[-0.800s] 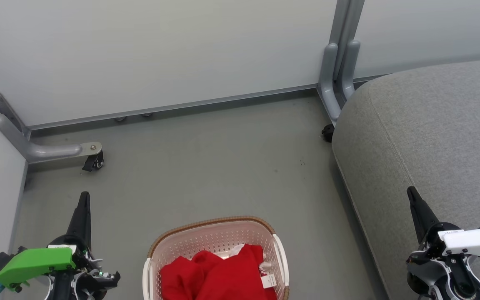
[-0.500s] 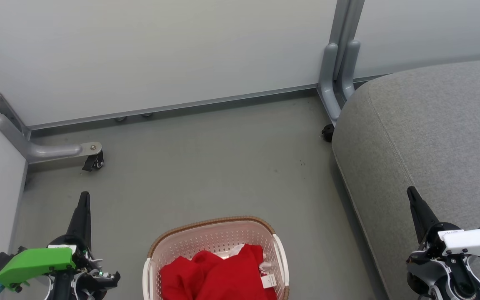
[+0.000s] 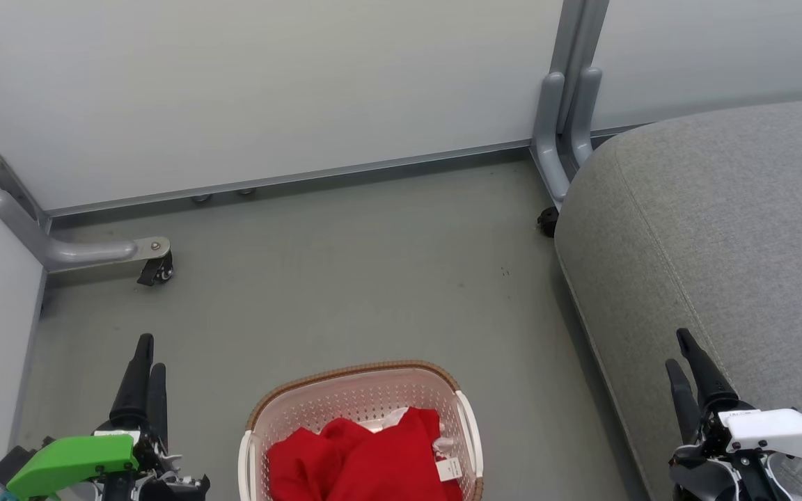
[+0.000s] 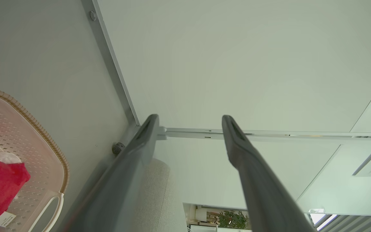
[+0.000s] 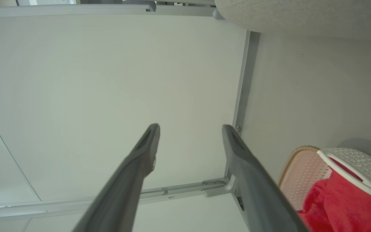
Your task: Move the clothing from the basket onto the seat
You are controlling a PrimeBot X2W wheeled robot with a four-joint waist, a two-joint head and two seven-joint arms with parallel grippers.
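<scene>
Green-capped, my left gripper [image 3: 151, 352] hangs spread and empty beside the cream perforated plastic basket [image 3: 352, 369] with brown woven-look rim. The limp red fabric clothing [image 3: 366, 459] lies heaped inside; a shallow pinch could slip, or drag the light basket along, I judge. My right gripper [image 3: 677, 348], likewise parted, hovers by the rounded grey upholstered seat [image 3: 721, 209].

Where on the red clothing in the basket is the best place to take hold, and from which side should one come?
Probably the raised fold on top of the red clothing, from straight above. The walls of the basket close it in all round, only the top is open, and the soft heap bunches upward there.
</scene>
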